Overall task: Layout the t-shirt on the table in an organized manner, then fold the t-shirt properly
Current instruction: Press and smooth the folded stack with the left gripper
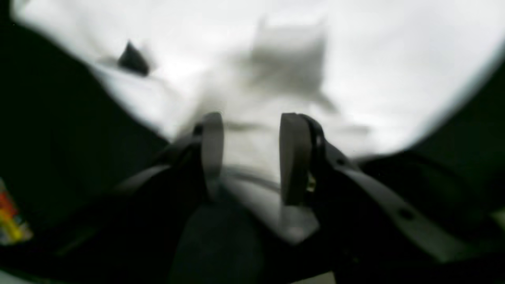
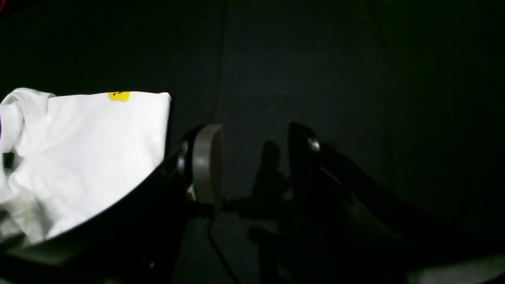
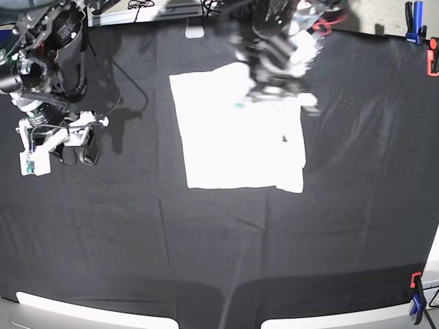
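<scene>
We judged the fold was under way: the t-shirt (image 3: 236, 133) lay mid-table (image 3: 137, 240), far of centre, the left gripper (image 1: 252, 157) moving above its cloth, the right gripper (image 2: 252, 165) released, empty, at the left; next, carry the cloth over.

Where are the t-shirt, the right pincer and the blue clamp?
t-shirt (image 3: 233, 144): base view, middle of the white cloth.
right pincer (image 2: 254, 157): right wrist view, midway between its tips.
blue clamp (image 3: 413, 14): base view, its handles.
</scene>
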Tool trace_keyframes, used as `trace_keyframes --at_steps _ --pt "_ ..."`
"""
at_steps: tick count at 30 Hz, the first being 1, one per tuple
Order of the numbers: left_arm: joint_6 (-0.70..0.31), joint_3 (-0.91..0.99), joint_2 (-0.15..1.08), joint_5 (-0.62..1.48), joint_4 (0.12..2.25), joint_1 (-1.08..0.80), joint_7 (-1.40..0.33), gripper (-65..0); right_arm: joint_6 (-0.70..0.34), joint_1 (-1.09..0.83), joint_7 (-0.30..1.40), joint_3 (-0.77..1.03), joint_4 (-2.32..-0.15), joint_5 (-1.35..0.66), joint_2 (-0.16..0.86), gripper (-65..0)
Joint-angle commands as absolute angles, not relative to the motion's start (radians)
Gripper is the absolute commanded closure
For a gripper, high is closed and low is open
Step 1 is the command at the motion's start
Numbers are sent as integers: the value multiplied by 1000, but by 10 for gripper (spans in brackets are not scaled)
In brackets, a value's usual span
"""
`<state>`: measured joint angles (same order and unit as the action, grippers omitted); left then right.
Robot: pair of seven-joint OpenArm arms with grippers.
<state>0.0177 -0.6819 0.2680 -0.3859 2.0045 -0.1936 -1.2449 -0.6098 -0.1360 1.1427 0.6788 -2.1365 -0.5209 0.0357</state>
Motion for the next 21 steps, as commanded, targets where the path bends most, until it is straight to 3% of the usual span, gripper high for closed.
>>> trace_keyframes --at_steps 1,10,21 --pt "45 -682 288 -419 2021 -188 -1250 -215 -613 -128 1116 680 -2155 -535 44 -263" --pt "158 -682 473 -441 2021 -189 -1313 -215 -613 -128 1116 680 -2155 -535 44 -263" --pt "158 -682 498 -403 2023 -201 -1316 -215 -613 -128 1118 680 -2155 -548 44 -263"
